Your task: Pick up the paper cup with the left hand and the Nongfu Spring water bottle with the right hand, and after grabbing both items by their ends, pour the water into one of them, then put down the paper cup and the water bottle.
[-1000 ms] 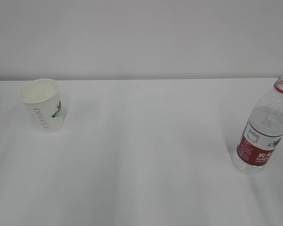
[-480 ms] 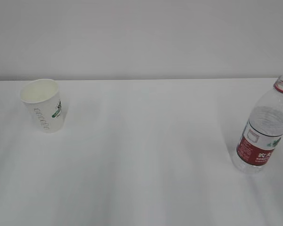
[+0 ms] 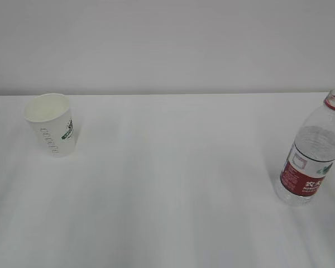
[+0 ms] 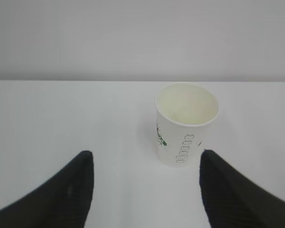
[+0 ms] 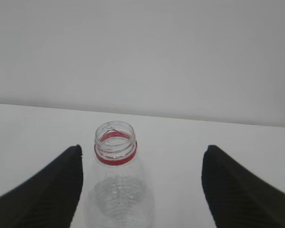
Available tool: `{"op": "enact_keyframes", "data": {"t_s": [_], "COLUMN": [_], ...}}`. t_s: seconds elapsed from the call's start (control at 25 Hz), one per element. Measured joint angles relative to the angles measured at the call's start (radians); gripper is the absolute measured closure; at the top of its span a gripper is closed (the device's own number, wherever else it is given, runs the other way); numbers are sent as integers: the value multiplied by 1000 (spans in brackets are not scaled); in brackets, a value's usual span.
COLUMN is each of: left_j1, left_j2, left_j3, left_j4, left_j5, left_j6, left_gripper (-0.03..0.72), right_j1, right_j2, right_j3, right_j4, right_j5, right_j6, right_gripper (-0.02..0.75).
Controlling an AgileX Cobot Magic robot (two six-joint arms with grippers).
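On the paper cup (image 3: 52, 124) a green logo and a line of grey dotted lettering are printed, running up the side; the letters cannot be made out in the exterior view. In the left wrist view the same grey dotted lettering is seen on the cup's side beside a small part of the green logo, and it remains unreadable there too.

On the water bottle (image 3: 312, 152) a red-and-white label (image 3: 302, 178) is carried around the lower body. White Chinese characters are printed on its red band, with a line of small white lettering beneath; neither can be read with certainty. A small green mark is shown on the label's white part.
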Motion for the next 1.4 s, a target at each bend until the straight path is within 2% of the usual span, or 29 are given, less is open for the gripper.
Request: {"op": "enact_keyframes", "data": {"t_s": [0.36,0.68,0.8,0.92,1.08,1.4], "left_j1": [-12,-168,-204,-215,-215,-215], "left_j2": [250,262,262,262,262,262], "left_j3": [24,200,275,313,314,314], "left_j4": [-48,-51,-51,-52,-52,10], "left_j5": [-143,-398,-467,-494,-506,-510], "left_j6": [0,0,0,0,-4,-40], "left_gripper": [181,181,181,181,181,181], "right_j1": [0,0,0,0,0,0], "right_j2": [159,152,151,151,151,150], "right_j3": [7,136,182,215,264,293], "right_j4": [0,-11,-19,-26,-93,-135], "right_j5": [-41,-178,-221,-238,-272,-336], "right_j6": [37,68,79,91,133,154], "right_gripper": [149,150,150,149,149,150]}}
